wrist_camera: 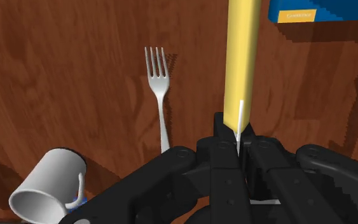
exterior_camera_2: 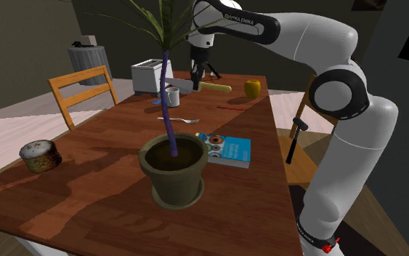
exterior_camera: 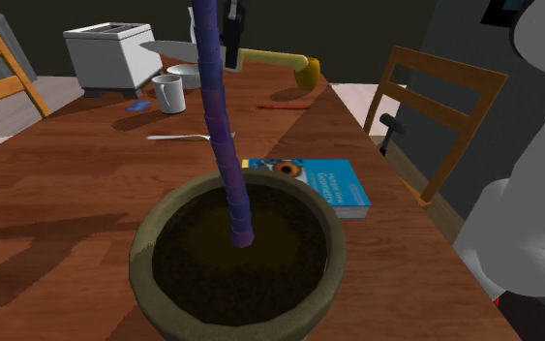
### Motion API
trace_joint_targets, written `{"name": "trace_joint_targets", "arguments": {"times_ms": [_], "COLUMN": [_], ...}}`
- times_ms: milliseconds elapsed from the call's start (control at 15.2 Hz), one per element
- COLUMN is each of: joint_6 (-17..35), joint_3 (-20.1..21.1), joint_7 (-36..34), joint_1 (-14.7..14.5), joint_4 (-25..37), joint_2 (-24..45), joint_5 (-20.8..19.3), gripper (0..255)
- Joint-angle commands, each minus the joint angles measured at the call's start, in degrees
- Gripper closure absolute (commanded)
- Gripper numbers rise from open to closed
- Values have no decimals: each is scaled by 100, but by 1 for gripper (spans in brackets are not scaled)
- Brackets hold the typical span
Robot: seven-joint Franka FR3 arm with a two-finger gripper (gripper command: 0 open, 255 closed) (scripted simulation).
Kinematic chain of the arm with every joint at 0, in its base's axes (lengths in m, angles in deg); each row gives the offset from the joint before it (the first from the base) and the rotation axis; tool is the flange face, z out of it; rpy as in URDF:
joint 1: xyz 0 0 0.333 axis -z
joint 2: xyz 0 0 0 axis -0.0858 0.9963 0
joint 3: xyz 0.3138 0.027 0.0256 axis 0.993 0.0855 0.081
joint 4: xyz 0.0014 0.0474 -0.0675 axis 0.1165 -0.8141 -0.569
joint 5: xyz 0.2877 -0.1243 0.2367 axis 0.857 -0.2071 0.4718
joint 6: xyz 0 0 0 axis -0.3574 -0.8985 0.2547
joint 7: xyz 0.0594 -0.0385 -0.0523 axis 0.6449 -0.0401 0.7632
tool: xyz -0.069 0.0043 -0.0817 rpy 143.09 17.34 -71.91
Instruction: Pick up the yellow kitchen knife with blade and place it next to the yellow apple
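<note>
- Brown wooden tabletop (exterior_camera: 67, 194) in a dim, dark-walled room. It carries a big olive plant pot (exterior_camera: 236, 262) low in the shoulder view and a white toaster (exterior_camera: 110, 53) at that view's upper left.
- The black two-finger tool (wrist_camera: 240, 143) is pressed together on the yellow-handled kitchen knife with a thin pale blade (wrist_camera: 241, 57). It pinches the blade edge-on, and the long handle sticks out past the fingertips.
- In the shoulder view the knife (exterior_camera: 272, 60) is at upper centre, its blade running left from the tool (exterior_camera: 231, 44) and its handle right. Its far end is close to the round yellow apple (exterior_camera: 307, 76). A shadow on the wood beneath suggests it is off the surface.
- Below the tool in the wrist view lie a silver fork (wrist_camera: 160, 95), an upright white mug (wrist_camera: 47, 191) and the corner of a blue book (wrist_camera: 323, 11).
- Handling, as a judgement:
  - The knife looks stiff and light, and most of its weight is probably in the handle.
  - Held by the smooth, thin blade, it may pivot or slip if swung fast.
  - The grip right where blade meets handle should help steady it.
  - Lowering it slowly and level beside the apple seems wise, so the handle does not knock the apple.
</note>
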Motion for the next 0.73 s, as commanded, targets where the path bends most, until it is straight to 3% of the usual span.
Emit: {"name": "trace_joint_targets", "arguments": {"times_ms": [0,660], "joint_6": [30,-30], "joint_3": [-148,-912], "joint_7": [306,1738], "joint_1": [163,860], "joint_4": [-202,-543], "joint_2": [-161,-464], "joint_5": [82,299], "gripper": [255,255]}}
